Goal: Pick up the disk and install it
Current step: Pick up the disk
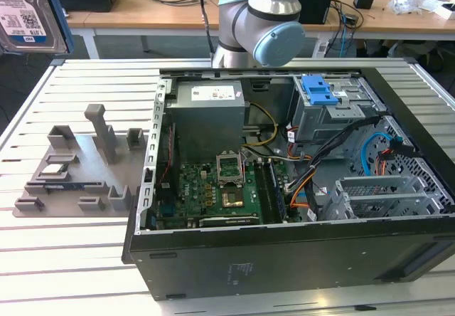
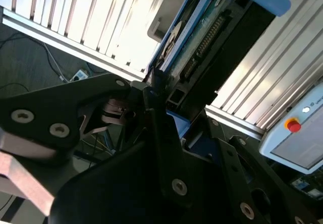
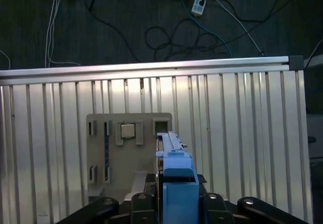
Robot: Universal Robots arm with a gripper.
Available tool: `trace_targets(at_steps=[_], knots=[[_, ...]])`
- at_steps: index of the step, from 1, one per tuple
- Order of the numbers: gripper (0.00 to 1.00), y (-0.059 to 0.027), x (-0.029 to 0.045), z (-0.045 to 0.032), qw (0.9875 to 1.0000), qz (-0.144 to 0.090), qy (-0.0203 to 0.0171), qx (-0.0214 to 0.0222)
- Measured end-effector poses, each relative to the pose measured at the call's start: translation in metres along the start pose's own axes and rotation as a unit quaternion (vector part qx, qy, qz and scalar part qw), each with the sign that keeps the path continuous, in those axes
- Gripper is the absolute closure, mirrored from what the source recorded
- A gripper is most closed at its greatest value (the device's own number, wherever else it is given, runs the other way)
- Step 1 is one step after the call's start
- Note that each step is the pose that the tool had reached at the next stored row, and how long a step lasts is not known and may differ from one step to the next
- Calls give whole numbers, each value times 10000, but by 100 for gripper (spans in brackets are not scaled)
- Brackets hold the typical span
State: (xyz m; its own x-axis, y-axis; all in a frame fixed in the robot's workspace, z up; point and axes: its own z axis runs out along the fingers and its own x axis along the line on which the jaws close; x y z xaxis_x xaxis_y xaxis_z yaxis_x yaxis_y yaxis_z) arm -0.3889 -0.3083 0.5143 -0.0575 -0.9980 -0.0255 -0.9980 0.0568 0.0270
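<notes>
The gripper (image 2: pixel 154 89) is clamped on one end of the disk (image 2: pixel 212 30), which juts out from it edge-on with its blue rail showing. In the exterior view the disk hangs aloft at ten o'clock from the open computer case (image 1: pixel 284 262). The grey fixture tray (image 1: pixel 78 166) lies on the slatted table (image 1: pixel 71 273).

The disk (image 1: pixel 28 6), at eleven o'clock in the exterior view, shows silver metal, a glossy paper label and a blue plastic rail. The table (image 1: pixel 78 259) is ribbed satin aluminium. The fixture tray (image 1: pixel 82 163), at nine o'clock from the computer case (image 1: pixel 284 266), is matt grey plastic. The case's outer panel is matt black.
</notes>
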Motion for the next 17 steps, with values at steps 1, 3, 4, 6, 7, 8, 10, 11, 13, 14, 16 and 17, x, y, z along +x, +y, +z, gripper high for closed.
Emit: trace_targets(at_steps=[1, 3, 4, 6, 7, 8, 10, 11, 13, 14, 16, 17], knots=[[63, 0, 0, 0, 10000, 0, 0, 0], [63, 0, 0, 0, 10000, 0, 0, 0], [63, 0, 0, 0, 10000, 0, 0, 0], [63, -37, -2, -2, 10000, -1, 1, 0], [63, -59, -3, -2, 10000, 0, 1, 0], [63, -84, -5, -3, 10000, 0, 1, 0], [63, -158, -9, -4, 10000, 0, 2, 1], [63, -201, -11, -6, 10000, 0, 3, 0], [63, -278, -16, -8, 10000, 0, 3, 0], [63, -322, -18, -8, 10000, 0, 2, 0], [63, -418, -24, -12, 10000, 0, 3, -1], [63, -455, -26, -12, 10000, 1, 3, -1]])
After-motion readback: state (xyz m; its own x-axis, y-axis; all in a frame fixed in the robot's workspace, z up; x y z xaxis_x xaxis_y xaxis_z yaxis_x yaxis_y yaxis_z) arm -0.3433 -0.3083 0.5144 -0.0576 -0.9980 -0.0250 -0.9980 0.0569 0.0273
